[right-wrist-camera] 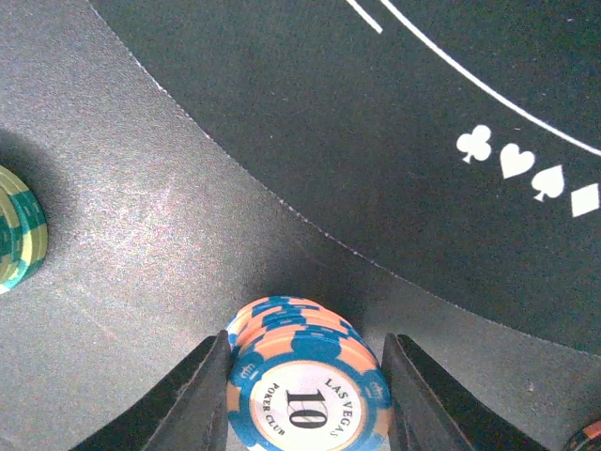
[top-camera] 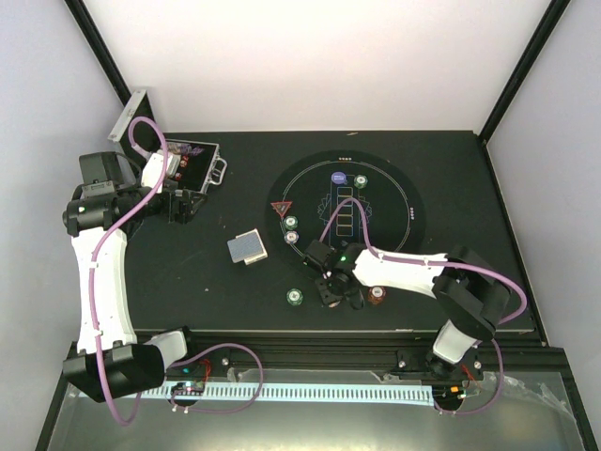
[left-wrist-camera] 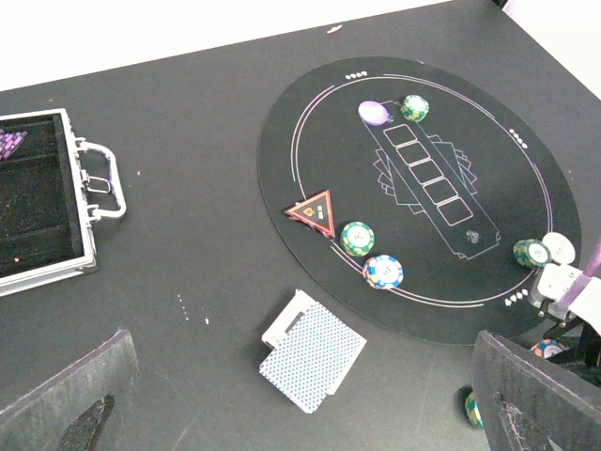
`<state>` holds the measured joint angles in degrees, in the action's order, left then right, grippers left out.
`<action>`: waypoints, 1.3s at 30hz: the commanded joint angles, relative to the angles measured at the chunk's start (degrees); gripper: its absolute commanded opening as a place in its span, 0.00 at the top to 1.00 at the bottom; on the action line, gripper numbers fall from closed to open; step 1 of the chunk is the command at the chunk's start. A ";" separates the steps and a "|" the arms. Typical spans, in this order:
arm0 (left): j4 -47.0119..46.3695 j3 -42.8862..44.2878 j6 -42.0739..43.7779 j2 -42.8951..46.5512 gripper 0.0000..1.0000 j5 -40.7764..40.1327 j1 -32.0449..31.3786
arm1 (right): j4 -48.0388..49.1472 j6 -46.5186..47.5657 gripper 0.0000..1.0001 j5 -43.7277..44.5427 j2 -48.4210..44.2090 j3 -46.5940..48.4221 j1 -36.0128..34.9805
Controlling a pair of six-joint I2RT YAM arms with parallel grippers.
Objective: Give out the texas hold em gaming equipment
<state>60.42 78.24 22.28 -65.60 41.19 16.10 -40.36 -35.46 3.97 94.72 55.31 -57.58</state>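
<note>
Right gripper (right-wrist-camera: 308, 376) stood low over the black table (top-camera: 188, 282), its two dark fingers (right-wrist-camera: 202, 399) set on either side of a short stack of round orange-and-blue poker chips (right-wrist-camera: 305, 390) marked with a 10. The stack sat squarely between the jaws, its edges right against the inner faces of both fingers. Whether they were pressing on it or only bracketing it could not be told from the wrist view.

The stack rested on the bare table just outside the near rim of the round black felt mat with white lines (top-camera: 394, 178). A green-and-cream chip stack (right-wrist-camera: 19, 230) lay apart to the gripper's left, and a brown-red chip (top-camera: 377, 294) lay near on its other side.

Left gripper (top-camera: 178, 200) hovered beside the open silver metal hinged case (left-wrist-camera: 89, 188) at the far left of the table, released, jaws spread wide with nothing between them. A small deck of playing cards with grey-blue backs (left-wrist-camera: 315, 357) lay between the case and the mat, well apart from both grippers.
</note>
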 commanded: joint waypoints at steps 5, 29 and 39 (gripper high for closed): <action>0.06 1.16 0.04 0.60 0.01 0.79 0.34 | -4.56 0.62 0.69 2.36 -3.14 3.84 -0.34; -0.14 2.46 -1.10 -1.36 0.01 0.98 0.36 | -22.55 16.11 0.77 6.01 30.24 68.51 27.88; -1.13 1.76 -0.77 -2.77 0.01 0.37 0.35 | -21.44 14.86 0.78 3.84 45.97 75.65 29.63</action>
<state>60.12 78.52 21.82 -67.88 41.30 16.12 -61.76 -20.67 8.91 140.53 133.23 -28.73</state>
